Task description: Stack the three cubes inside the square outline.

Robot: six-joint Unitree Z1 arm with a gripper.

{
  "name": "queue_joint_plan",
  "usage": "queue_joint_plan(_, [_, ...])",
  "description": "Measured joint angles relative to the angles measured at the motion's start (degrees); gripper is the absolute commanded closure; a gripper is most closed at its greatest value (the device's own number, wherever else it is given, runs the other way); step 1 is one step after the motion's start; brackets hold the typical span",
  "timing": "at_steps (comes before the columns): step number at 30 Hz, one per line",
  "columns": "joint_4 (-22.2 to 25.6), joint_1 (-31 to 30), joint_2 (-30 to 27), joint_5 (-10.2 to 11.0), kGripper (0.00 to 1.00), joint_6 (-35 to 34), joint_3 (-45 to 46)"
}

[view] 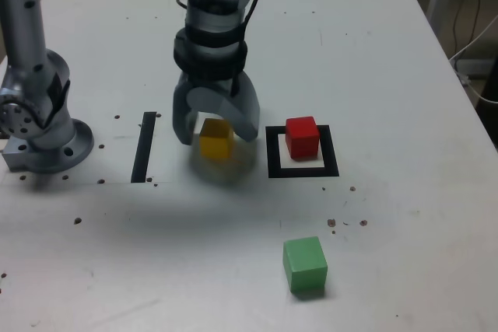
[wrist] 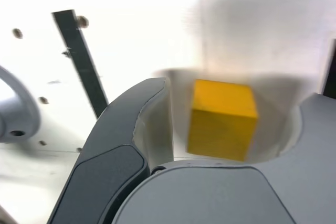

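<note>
White and wide, the tabletop point(view: 405, 75) is the biggest thing you see, with small dark specks on it. Next in size is the arm, and its grey base point(view: 39, 126) sits at the exterior view's left.

Your claw point(view: 215, 131) hangs low over the tabletop. Its two jaws are spread apart, one on each side of the yellow cube point(view: 216, 138). In the wrist view the yellow cube point(wrist: 223, 119) sits right between the jaws with a gap on the side you can see, so the claw is open and not squeezing yet. I think you only need to close it to grab the cube. Whether the cube rests on the tabletop or is a bit above it, I cannot tell.

The square outline point(view: 272, 153) is just beside the claw, toward the exterior view's right. So once you hold the yellow cube, that is the way it must go, and up over the red cube point(view: 302, 137) that already sits inside the outline.

The green cube point(view: 304, 265) waits alone, well apart, nearer the camera.

Count them: three cubes, one red, one yellow, one green. One square outline. One straight black strip point(view: 145, 147) on the other side of the claw.
</note>
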Motion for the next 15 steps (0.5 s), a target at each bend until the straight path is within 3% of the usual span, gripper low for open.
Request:
queue_joint_plan(10, [-2.45,-0.99,1.37,-0.32,0.52,0.0,0.38])
queue_joint_plan(15, [-2.46,-0.99,1.55,-0.07,0.68,0.0,0.37])
